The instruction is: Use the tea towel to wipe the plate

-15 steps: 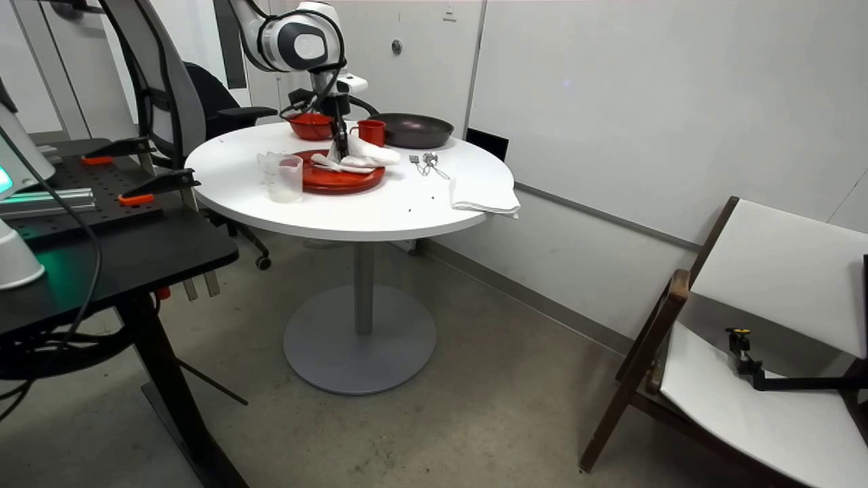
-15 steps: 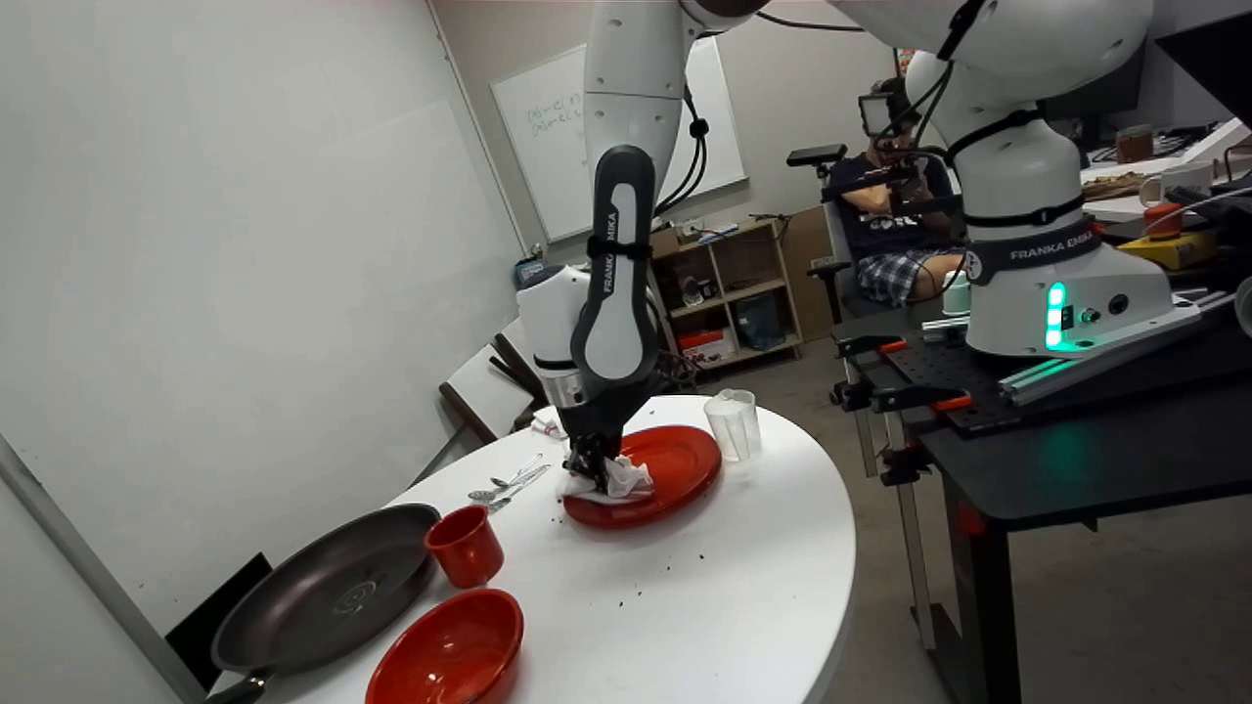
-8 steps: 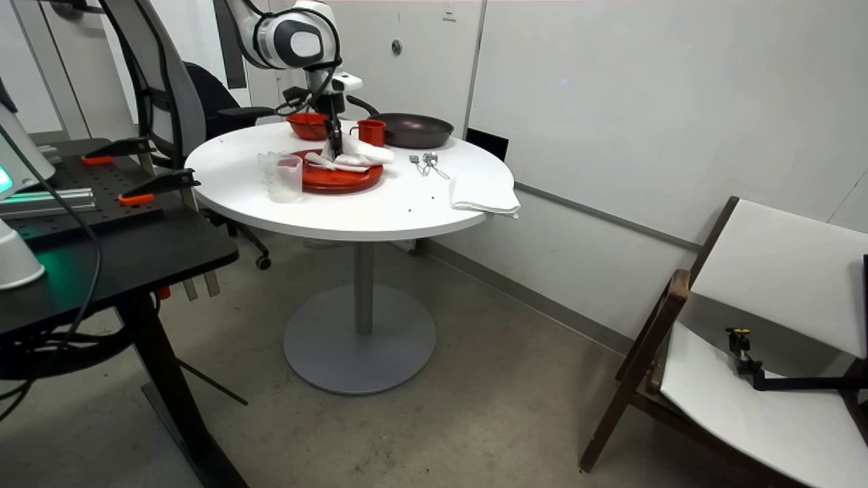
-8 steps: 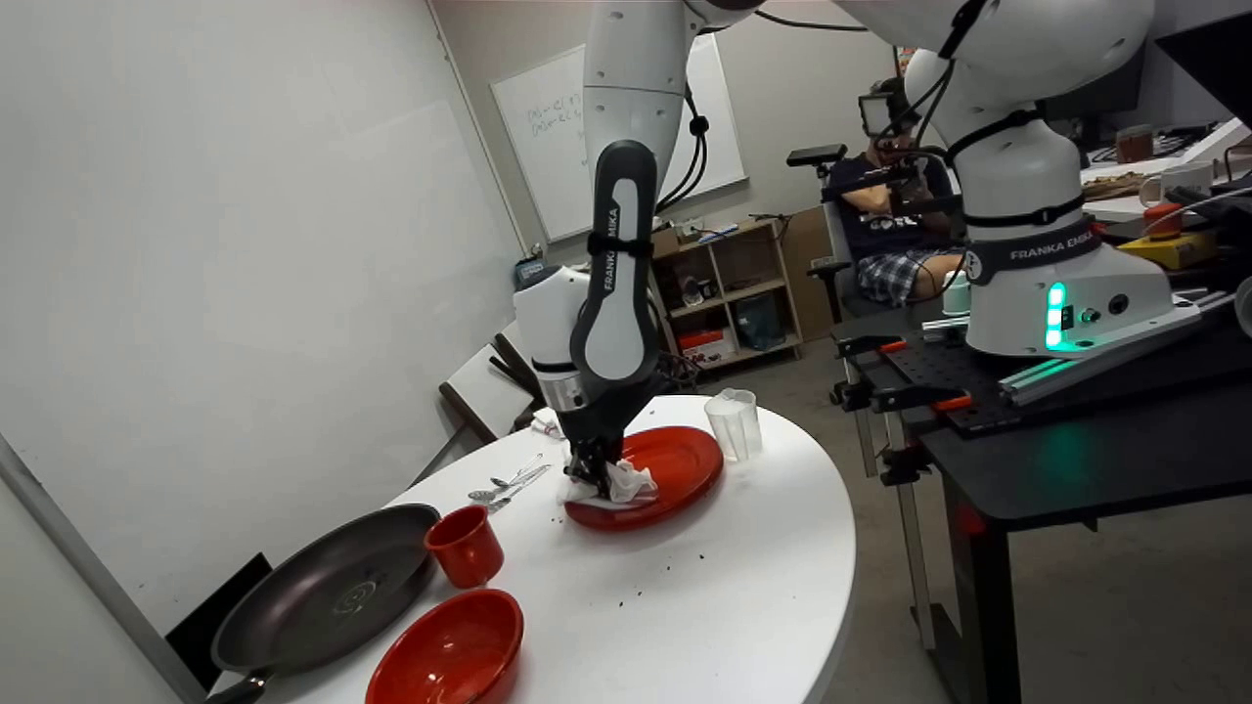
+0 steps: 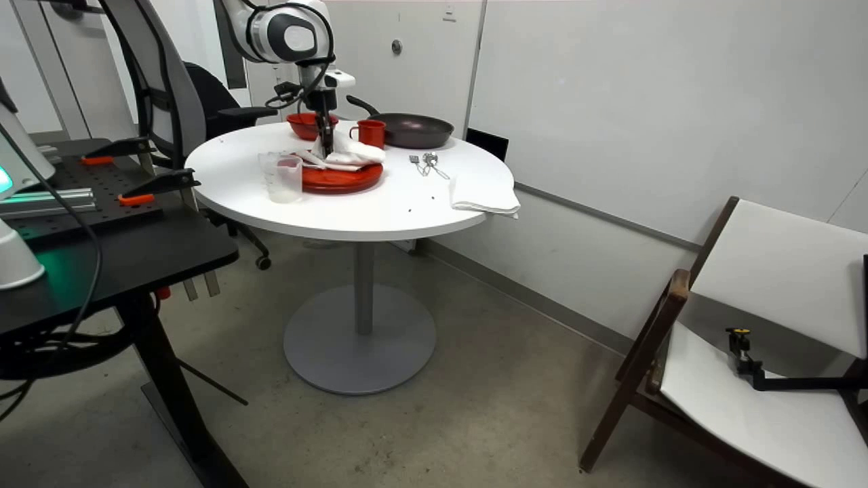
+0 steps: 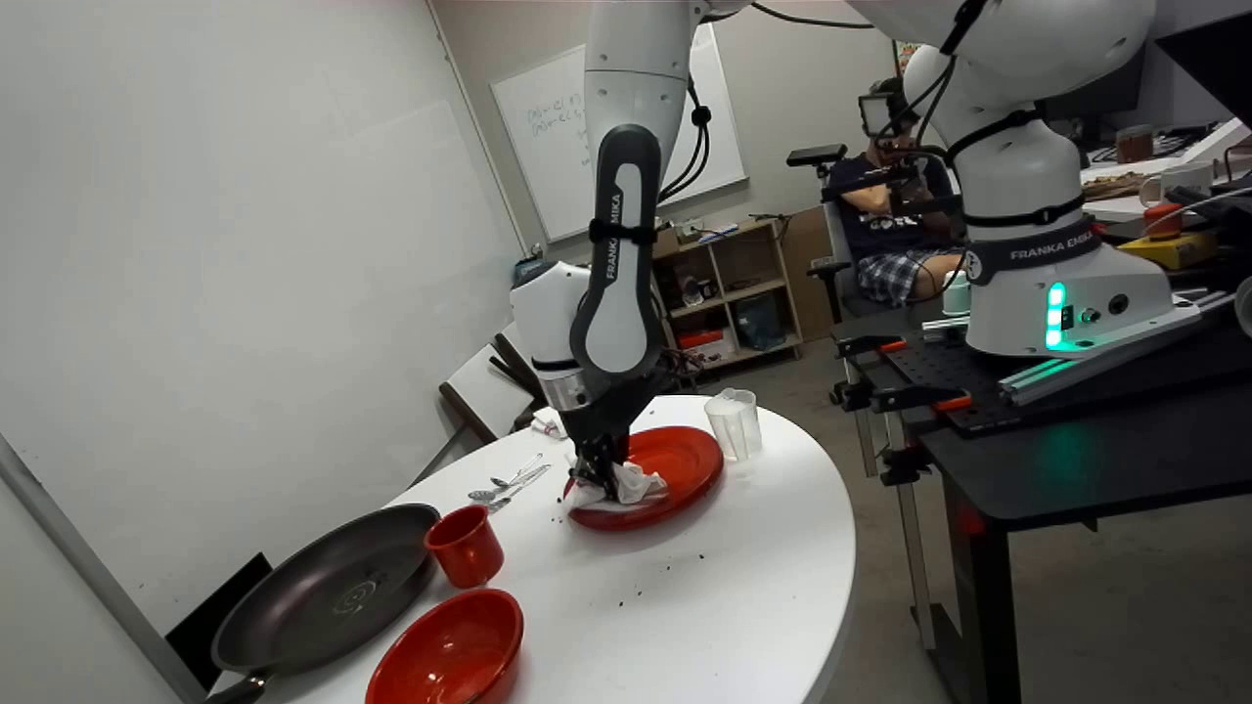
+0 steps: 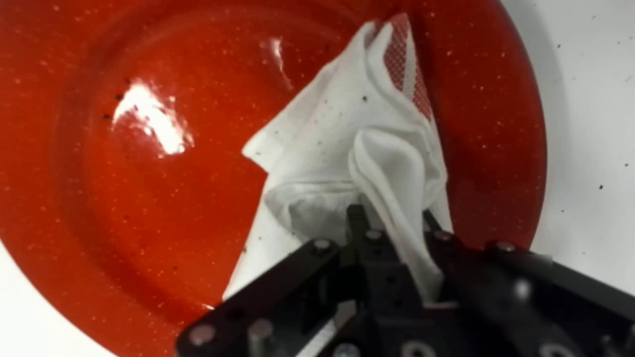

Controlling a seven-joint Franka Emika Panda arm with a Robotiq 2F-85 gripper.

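Observation:
The round red plate [image 7: 163,208] lies flat on the white table, with a few dark specks on its face in the wrist view. Bunched over one side of it is the white tea towel [image 7: 317,134], which has a red woven stripe at one corner and small dark specks on it. My gripper [image 7: 392,218] is shut on the towel, and a fold of cloth sticks up between the fingers. In both exterior views the gripper [image 5: 327,150] points down over the plate [image 6: 685,469], and the towel [image 6: 638,483] spreads around its tips. Cloth hides the plate beneath it.
Near the plate stands a clear plastic cup [image 6: 736,426]. A red mug [image 6: 466,548], red bowl [image 6: 450,650] and black pan [image 6: 333,587] stand on the same table. Metal utensils [image 5: 428,163] and a folded white cloth [image 5: 485,196] lie toward one edge.
The gripper has slid a short way across the plate, leftward in one exterior view and slightly rightward in the other, dragging the towel along. It has stayed shut.

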